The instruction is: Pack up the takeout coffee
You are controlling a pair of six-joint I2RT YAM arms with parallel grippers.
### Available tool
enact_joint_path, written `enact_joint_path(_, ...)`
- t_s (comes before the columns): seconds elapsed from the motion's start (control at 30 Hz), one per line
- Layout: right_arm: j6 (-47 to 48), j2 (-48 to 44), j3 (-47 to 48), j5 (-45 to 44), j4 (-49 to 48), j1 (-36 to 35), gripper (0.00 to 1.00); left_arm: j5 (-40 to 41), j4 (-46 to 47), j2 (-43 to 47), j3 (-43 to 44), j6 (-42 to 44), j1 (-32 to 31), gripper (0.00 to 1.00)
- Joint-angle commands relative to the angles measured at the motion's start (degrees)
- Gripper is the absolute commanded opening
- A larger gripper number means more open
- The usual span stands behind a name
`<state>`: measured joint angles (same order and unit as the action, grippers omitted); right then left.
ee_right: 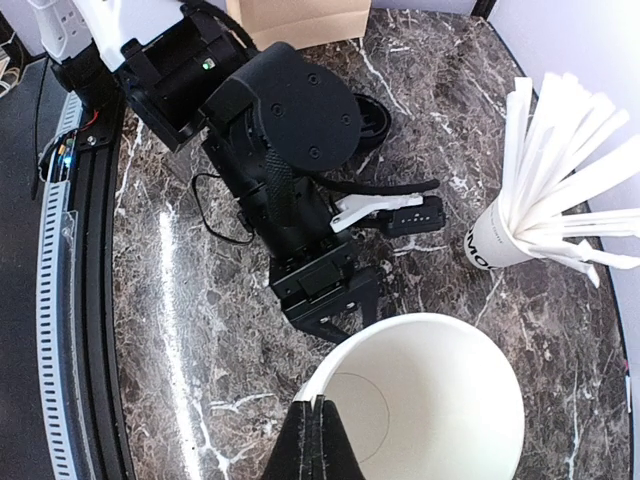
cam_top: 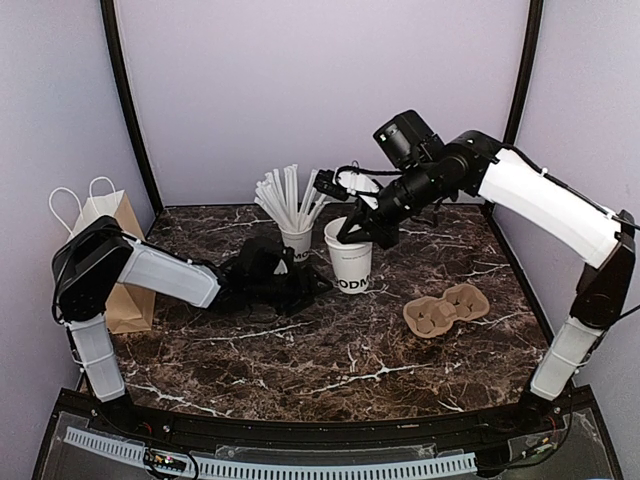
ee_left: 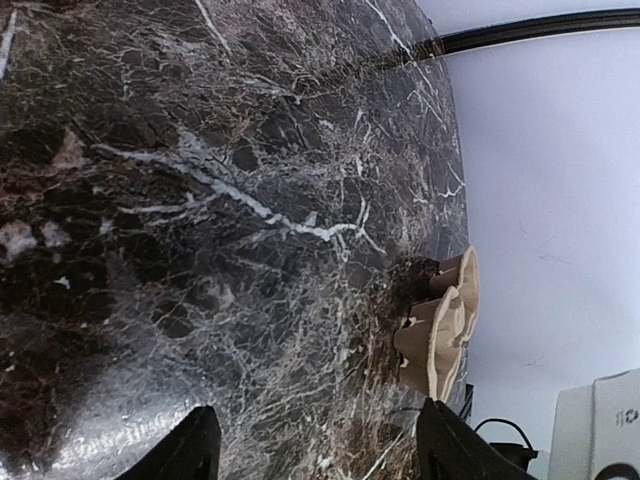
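The dark marble table (cam_top: 330,372) sits inside lavender walls. The takeout coffee (cam_top: 351,262) is near the middle, with no lid on it. The straw cup (cam_top: 296,238) is just to its left, and the cardboard carrier (cam_top: 447,308) is apart to the right and nearer. My right claw (ee_right: 315,412) is at the cup's rim, fingers pressed together. I cannot tell whether the tip touches the paper. My left claw (ee_left: 320,425) lies low on the table just left of the cup, spread and empty. The danger, I judge, is the cup's lightness. A downward or sideways pull from my shut fingers could dent the rim or tip it. My left claw, sliding right, could shove it or catch the straw cup.
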<state>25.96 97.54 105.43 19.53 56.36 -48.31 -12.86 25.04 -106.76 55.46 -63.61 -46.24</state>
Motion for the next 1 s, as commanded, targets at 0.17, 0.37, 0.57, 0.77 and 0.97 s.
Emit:
enact_joint_path(0.17, 2.23, -1.3, -14.03, -0.38, -14.13, 1.39, 0.0, 15.61, -15.36, 21.32, -5.63, 13.5, -0.08, 0.72)
enact_joint_path(0.37, 3.65, 1.64, -15.51, 1.27, -17.61, -0.66, 0.0, 16.71, -26.18, 32.71, -4.78, 29.39, 0.07, 0.85)
enact_joint_path(0.57, 4.46, 3.21, -15.8, 2.9, -22.7, -3.17, 0.0, 18.82, -37.29, 37.21, -1.59, 37.16, 0.54, 0.88)
enact_joint_path(0.77, 4.24, 7.05, -15.27, 2.65, -26.45, -4.51, 0.0, 19.32, -40.97, 39.91, -1.53, 38.99, 1.74, 0.88)
enact_joint_path(0.97, 3.83, 8.71, -16.63, 2.01, -27.74, -5.64, 0.0, 15.51, -46.47, 39.36, 2.38, 41.77, 3.29, 0.88)
